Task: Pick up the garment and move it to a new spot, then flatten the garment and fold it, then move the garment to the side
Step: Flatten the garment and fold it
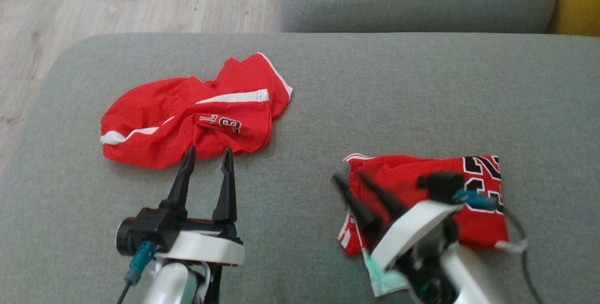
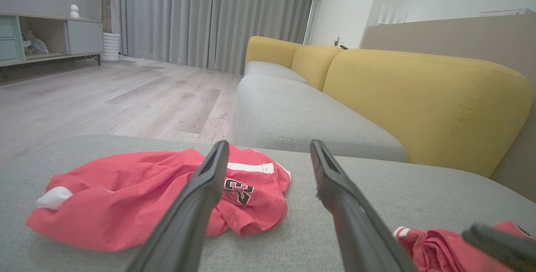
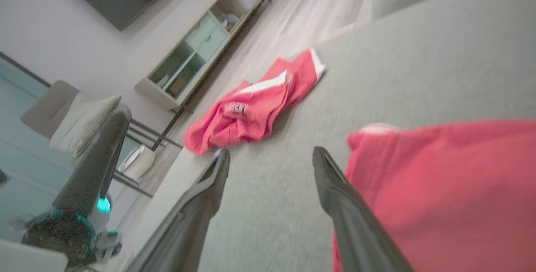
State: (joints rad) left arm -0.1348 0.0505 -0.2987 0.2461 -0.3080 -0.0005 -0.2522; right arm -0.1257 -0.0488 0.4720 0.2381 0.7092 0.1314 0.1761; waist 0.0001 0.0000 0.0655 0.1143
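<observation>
**Q:** What carries everything in this figure?

**A:** The grey sofa seat [image 1: 422, 98]. It is broad and flat and serves as the work surface, so both pieces of cloth lie on it.

**Q:** Where are the garments?

**A:** The crumpled red garment [image 1: 187, 112] lies bunched on the robot's left. Its white stripes and a number are twisted into the folds, and by its look it is not yet flattened. The folded red garment [image 1: 412, 177] lies well apart on the right as a compact rectangle. It is probably parked there so the middle of the seat stays free.

**Q:** And the claws?

**A:** The left claw [image 1: 209, 152] hovers with its fingers spread and grips nothing. Its tips sit just at the near edge of the crumpled garment, a stance that suits a pick at that hem. The right claw [image 1: 348, 177] is blurred, and its fingers are parted over the left edge of the folded garment. In the right wrist view the red cloth lies beside one finger, not between the two, so this claw also holds nothing.
</observation>
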